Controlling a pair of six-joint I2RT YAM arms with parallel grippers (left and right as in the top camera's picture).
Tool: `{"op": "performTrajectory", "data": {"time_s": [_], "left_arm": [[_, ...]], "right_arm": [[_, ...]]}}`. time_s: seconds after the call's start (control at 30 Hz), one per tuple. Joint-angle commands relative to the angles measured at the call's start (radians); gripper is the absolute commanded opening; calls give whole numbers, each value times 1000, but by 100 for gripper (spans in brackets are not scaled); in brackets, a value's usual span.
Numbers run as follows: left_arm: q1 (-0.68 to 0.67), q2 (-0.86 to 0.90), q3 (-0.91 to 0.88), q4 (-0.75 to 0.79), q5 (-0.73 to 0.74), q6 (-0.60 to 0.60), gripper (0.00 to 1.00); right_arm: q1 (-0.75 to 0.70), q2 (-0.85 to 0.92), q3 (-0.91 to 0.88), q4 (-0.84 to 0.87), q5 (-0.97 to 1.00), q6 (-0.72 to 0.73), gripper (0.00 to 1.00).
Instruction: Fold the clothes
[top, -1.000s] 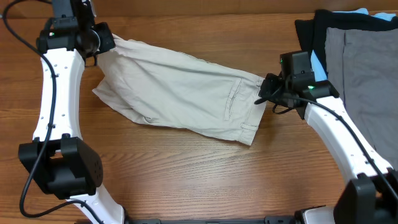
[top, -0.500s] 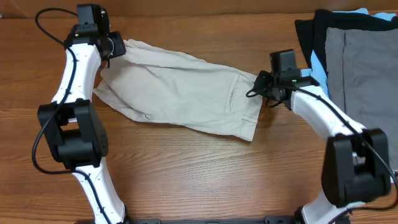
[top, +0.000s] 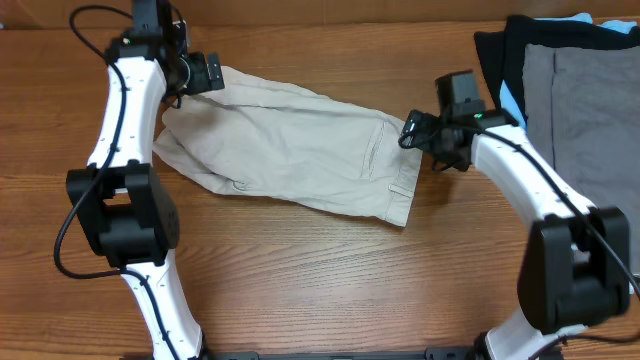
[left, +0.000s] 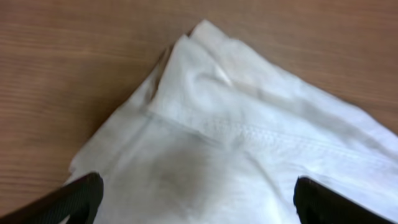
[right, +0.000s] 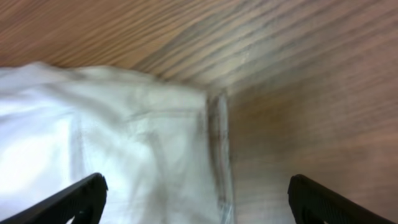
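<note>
The clothes (top: 300, 145), pale beige shorts, lie folded lengthwise across the middle of the wooden table, slanting from upper left to lower right. My left gripper (top: 203, 74) hovers open over their upper left corner (left: 205, 87), nothing between its fingertips (left: 78, 199). At the right end my right gripper (top: 416, 131) stands open above the shorts' seamed edge (right: 214, 149), and its fingers (right: 81, 198) hold nothing. A stitched pocket seam (top: 375, 152) shows near the right end.
A flat grey garment (top: 585, 110) lies at the right edge on top of black (top: 495, 55) and light-blue (top: 513, 105) garments. Bare wooden tabletop (top: 330, 280) spreads in front of the shorts.
Both grippers have opened and let go of the shorts' ends. The cloth has settled flat on the table, and both arms have shifted slightly.
</note>
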Motion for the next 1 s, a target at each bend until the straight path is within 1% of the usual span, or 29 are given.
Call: {"op": "performTrajectory", "data": {"time_s": [0.0, 0.03, 0.13, 0.27, 0.37, 0.57, 0.97], "left_arm": [[5, -58, 164, -140, 34, 45, 100], [2, -58, 215, -223, 34, 69, 100], [-4, -58, 257, -332, 33, 98, 100], [-3, -56, 254, -414, 23, 115, 100], [-2, -56, 253, -427, 23, 122, 100], [-5, -55, 253, -422, 23, 122, 100], [-5, -53, 253, -420, 23, 122, 100]], "right_arm": [[-8, -128, 55, -91, -114, 31, 99], [-5, -140, 55, -151, -135, 33, 99], [7, -140, 36, -238, -150, 22, 100], [31, -140, -33, -243, -154, 17, 100], [40, -140, -110, -194, -196, -11, 100], [38, -140, -190, -111, -247, -36, 100], [31, -138, -261, 1, -280, -58, 100]]}}
